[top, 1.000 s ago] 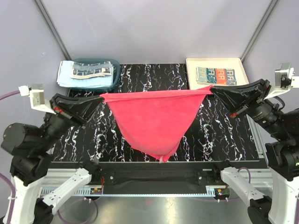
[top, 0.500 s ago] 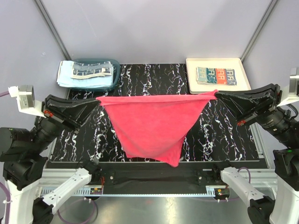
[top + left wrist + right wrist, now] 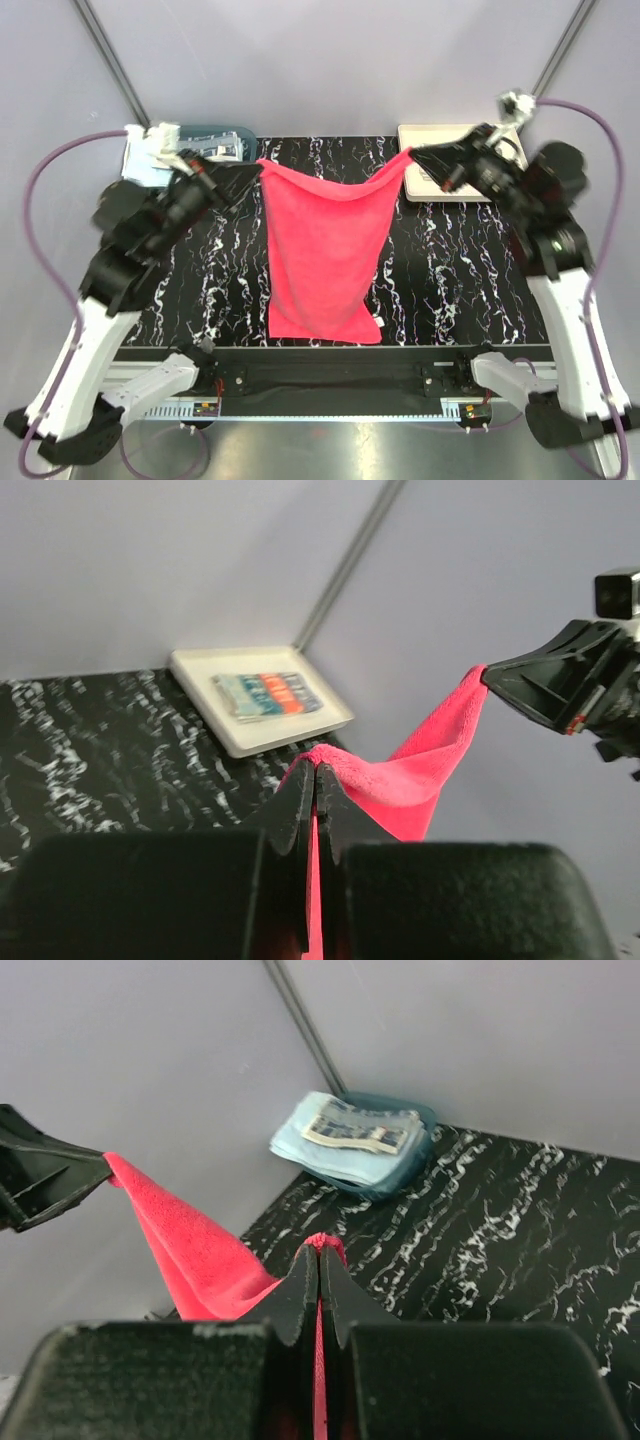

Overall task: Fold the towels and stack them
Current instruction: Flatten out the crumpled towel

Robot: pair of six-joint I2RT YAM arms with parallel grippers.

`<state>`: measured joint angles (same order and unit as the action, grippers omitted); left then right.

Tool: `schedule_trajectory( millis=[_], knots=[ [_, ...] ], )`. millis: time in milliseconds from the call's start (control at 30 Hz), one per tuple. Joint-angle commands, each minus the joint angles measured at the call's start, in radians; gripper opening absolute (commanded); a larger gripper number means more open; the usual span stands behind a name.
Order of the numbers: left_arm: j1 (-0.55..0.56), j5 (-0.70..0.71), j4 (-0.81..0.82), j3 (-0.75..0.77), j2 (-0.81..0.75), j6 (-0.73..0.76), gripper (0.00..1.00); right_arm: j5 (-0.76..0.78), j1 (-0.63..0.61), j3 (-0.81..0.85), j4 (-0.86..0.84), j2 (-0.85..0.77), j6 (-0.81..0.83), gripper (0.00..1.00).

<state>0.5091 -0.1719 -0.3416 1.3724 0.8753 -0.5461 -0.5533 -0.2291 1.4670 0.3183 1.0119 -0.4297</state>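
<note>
Over black marbled table (image 3: 470, 270), red-pink towel (image 3: 325, 260) is hanging above the middle, top edge sagging btwn arms. L gripper (image 3: 252, 175) & R gripper (image 3: 418, 155) are each pinching one top corner, jaws clamped tight.

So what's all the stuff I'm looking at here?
table: one, black with white veins, under everything
basket: one, teal, far left
tray: one, cream, far right
red-pink towel: one, bright red-pink, held up by two corners over the table
light blue towel: one, light blue, on the basket
patterned towel: one, blue and pale, atop the light blue towel
folded cloths: count unclear, teal and orange, in the tray
left gripper: one, black, shut on a towel corner
right gripper: one, black, shut on the other corner
</note>
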Motion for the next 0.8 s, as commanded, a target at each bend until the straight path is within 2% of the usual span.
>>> schedule_trajectory(
  millis=[0,133,333,567,767],
  knots=[
    [-0.033,0.086,0.107,0.016,0.129,0.066,0.00,0.075,0.002,0.012,-0.114,0.114,0.049,0.00],
    [-0.174,0.006,0.214,0.036,0.276,0.023,0.00,0.116,0.004,0.081,-0.151,0.319,0.100,0.00],
    [-0.291,-0.070,0.329,0.117,0.548,0.000,0.00,0.165,0.013,0.240,-0.154,0.606,0.135,0.00],
    [-0.368,-0.170,0.391,0.232,0.859,-0.028,0.00,0.240,0.039,0.439,-0.090,0.852,0.149,0.00],
    [-0.391,-0.207,0.417,0.274,1.011,-0.057,0.00,0.245,0.051,0.545,-0.041,1.001,0.137,0.00]
  ],
)
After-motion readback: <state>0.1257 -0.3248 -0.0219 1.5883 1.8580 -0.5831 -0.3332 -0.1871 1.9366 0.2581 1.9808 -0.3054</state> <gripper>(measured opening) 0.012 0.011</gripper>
